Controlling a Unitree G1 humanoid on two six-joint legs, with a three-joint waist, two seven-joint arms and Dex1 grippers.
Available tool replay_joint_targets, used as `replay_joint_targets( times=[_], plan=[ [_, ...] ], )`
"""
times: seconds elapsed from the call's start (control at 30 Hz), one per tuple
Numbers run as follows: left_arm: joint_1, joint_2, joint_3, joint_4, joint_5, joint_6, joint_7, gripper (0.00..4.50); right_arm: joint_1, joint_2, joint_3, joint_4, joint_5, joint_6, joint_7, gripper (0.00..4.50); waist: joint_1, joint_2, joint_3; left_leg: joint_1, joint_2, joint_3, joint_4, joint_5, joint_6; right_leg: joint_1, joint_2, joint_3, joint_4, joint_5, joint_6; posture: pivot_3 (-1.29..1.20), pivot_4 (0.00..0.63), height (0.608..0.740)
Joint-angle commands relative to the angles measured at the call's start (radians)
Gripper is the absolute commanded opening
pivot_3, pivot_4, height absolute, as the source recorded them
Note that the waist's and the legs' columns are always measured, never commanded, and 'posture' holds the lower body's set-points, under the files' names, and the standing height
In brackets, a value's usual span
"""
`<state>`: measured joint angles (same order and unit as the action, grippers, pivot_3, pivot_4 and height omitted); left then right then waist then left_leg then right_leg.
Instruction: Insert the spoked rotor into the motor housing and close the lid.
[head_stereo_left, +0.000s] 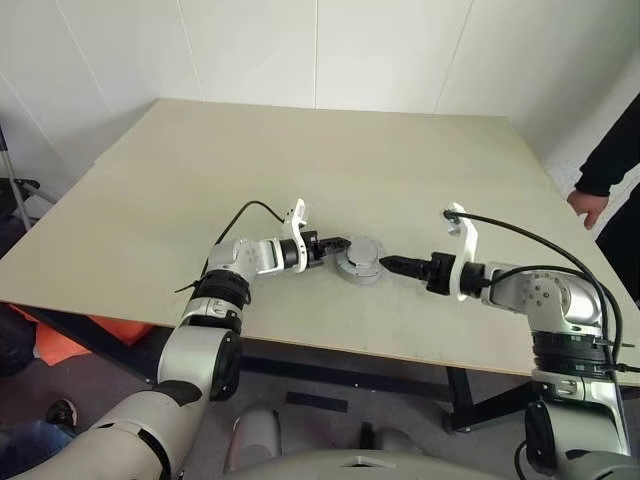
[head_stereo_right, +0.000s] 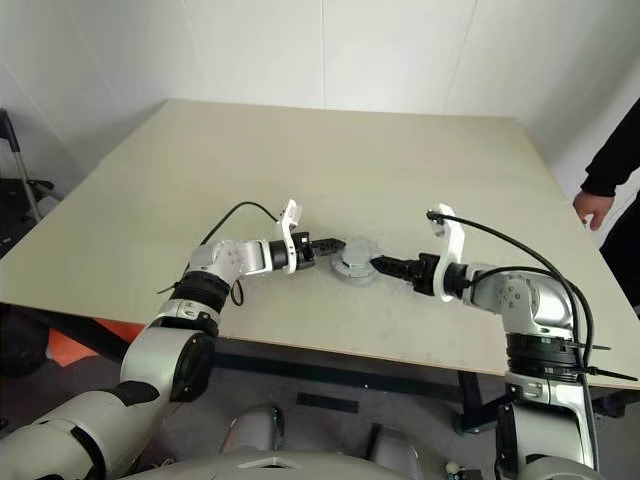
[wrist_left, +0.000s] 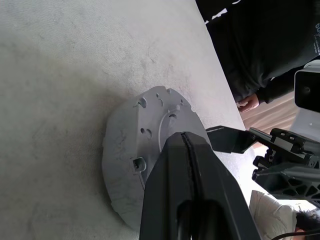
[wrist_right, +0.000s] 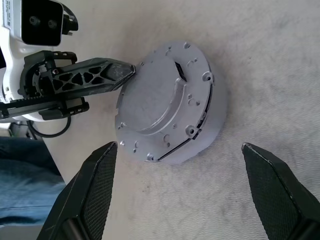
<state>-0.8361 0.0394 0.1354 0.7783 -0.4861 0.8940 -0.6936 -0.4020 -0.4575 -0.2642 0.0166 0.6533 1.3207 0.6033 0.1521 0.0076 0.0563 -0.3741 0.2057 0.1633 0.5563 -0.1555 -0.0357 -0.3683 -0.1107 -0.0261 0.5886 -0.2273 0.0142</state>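
Tabletop (head_stereo_left: 200, 180): closed left hand (wrist_right: 131, 69) seemingly touches lid (wrist_right: 165, 102); right hand (wrist_right: 180, 150) spread.

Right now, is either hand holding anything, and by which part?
Nothing is held. The left hand is shut, its tip against the rim of the lid, pressing rather than gripping. The right hand is open, fingers apart just to the right of it.

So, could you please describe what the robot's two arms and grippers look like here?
Both arms are silver-grey with black joint bands. Each ends in a white bracket and a gripper of two black fingers: the left gripper and the right gripper. The fingers have a triangular lattice pattern along their sides. A black cable loops over each forearm to the wrist.
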Motion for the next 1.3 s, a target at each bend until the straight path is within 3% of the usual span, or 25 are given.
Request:
replay_joint_targets(
  times=[0.03, 0.37, 1.03, 1.23, 1.3],
  plan=[
    [-0.009, 0.006, 0.0, 0.016, 0.015, -0.002, 0.012, 0.0, -0.023, 0.063, -0.074, 0.005, 0.057, 0.077, -0.054, 4.48, 0.0, 0.0, 0.0, 0.0, 0.0, 0.0, -0.001, 0.001, -0.001, 0.0, 0.0, 0.0, 0.0, 0.0, 0.0, 0.0, 0.0, 0.74],
    [-0.022, 0.018, 0.012, 0.036, 0.023, -0.023, 0.017, 0.0, -0.123, 0.244, -0.21, 0.124, 0.046, 0.117, -0.216, 4.48, -0.005, 0.0, 0.0, 0.003, 0.0, 0.001, -0.008, 0.005, -0.008, -0.002, 0.0, 0.0, 0.0, 0.0, 0.0, 0.0, 0.0, 0.74],
    [-0.041, 0.022, 0.028, 0.069, 0.039, -0.056, 0.016, 0.0, -0.178, 0.379, -0.236, 0.166, 0.053, 0.049, -0.329, 4.48, -0.006, 0.0, 0.0, 0.005, 0.001, 0.001, -0.015, 0.009, -0.014, -0.004, 0.002, 0.0, 0.0, 0.001, -0.001, 0.0, 0.0, 0.74],
    [-0.042, 0.023, 0.029, 0.072, 0.041, -0.063, 0.018, 0.0, -0.189, 0.364, -0.237, 0.186, 0.054, 0.034, -0.339, 2.51, -0.005, 0.001, 0.0, 0.003, 0.001, 0.001, -0.015, 0.009, -0.014, -0.006, 0.002, 0.0, 0.0, 0.001, -0.001, 0.0, 0.0, 0.74],
    [-0.043, 0.023, 0.03, 0.073, 0.041, -0.066, 0.019, 0.0, -0.196, 0.358, -0.238, 0.188, 0.056, 0.033, -0.34, 2.19, -0.003, 0.001, 0.0, 0.003, 0.001, 0.001, -0.015, 0.009, -0.014, -0.006, 0.002, 0.0, 0.0, 0.001, -0.001, 0.0, 0.0, 0.74]
  ],
)
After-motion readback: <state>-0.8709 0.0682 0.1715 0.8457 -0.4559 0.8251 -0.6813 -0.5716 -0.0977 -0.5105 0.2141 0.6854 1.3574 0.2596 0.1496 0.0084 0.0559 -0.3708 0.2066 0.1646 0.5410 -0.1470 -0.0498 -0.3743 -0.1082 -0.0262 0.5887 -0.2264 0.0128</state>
